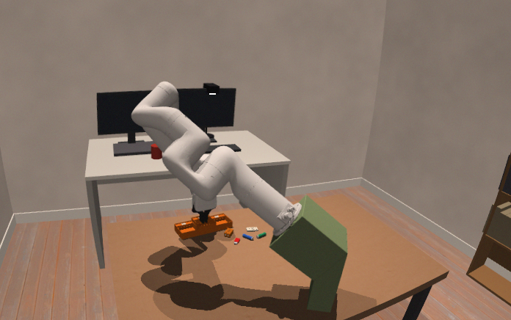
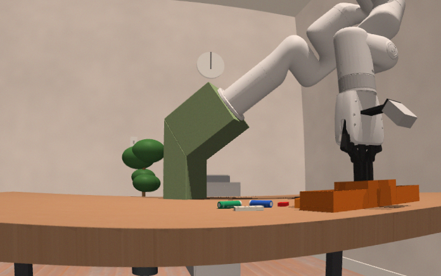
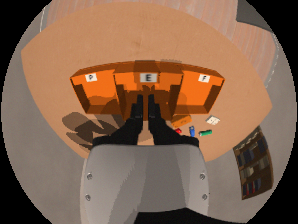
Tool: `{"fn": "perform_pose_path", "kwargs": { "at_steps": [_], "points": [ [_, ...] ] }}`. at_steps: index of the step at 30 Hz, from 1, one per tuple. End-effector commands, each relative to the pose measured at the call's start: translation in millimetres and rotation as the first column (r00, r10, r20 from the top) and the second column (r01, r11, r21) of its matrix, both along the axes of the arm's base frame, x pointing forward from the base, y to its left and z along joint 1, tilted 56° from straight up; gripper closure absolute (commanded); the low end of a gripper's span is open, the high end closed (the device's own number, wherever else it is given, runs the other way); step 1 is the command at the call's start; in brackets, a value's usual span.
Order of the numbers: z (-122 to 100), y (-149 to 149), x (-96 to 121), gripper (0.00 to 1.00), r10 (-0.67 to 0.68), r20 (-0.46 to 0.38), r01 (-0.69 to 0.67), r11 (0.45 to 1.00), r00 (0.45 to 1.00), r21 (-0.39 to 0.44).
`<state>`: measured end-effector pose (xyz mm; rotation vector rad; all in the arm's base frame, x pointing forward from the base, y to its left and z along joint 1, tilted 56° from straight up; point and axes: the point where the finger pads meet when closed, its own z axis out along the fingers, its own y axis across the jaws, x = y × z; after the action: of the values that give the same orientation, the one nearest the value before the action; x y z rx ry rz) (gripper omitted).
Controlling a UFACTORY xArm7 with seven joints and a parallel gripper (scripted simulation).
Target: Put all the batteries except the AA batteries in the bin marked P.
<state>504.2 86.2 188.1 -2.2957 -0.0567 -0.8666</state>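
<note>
- Off-white rounded arm [image 1: 241, 180] links meet at thin seam lines.
- A grey band rings the wrist [image 2: 356, 81].
- The black-fingered gripper [image 2: 362, 172] hangs from a white housing dotted with small screws.
- An olive-green angled pedestal [image 1: 320, 244] carries the arm.

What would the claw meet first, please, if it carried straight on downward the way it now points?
Most likely the middle orange bin: the shut claw points straight down over it, fingertips about at its rim. Whether anything lies inside cannot be seen.

Matt wood-grain table [image 2: 97, 240], smooth matt orange bins [image 2: 325, 200], perhaps plastic; glossy green battery [image 2: 229, 204].
</note>
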Motion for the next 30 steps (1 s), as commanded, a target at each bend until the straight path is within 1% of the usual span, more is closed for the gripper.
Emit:
{"fn": "perform_pose_path", "kwargs": {
  "at_steps": [1,8,14,17,30],
  "points": [
    [4,-5,-3,0.93,-0.003,0.001,0.003,1.0,1.0,0.0],
    [20,-22,-19,0.93,-0.003,0.001,0.003,1.0,1.0,0.0],
    [19,-22,-19,0.93,-0.003,0.001,0.003,1.0,1.0,0.0],
    [23,-18,-20,0.93,-0.003,0.002,0.003,1.0,1.0,0.0],
    [64,31,-31,0.93,-0.002,0.002,0.002,1.0,1.0,0.0]
  ]
}}
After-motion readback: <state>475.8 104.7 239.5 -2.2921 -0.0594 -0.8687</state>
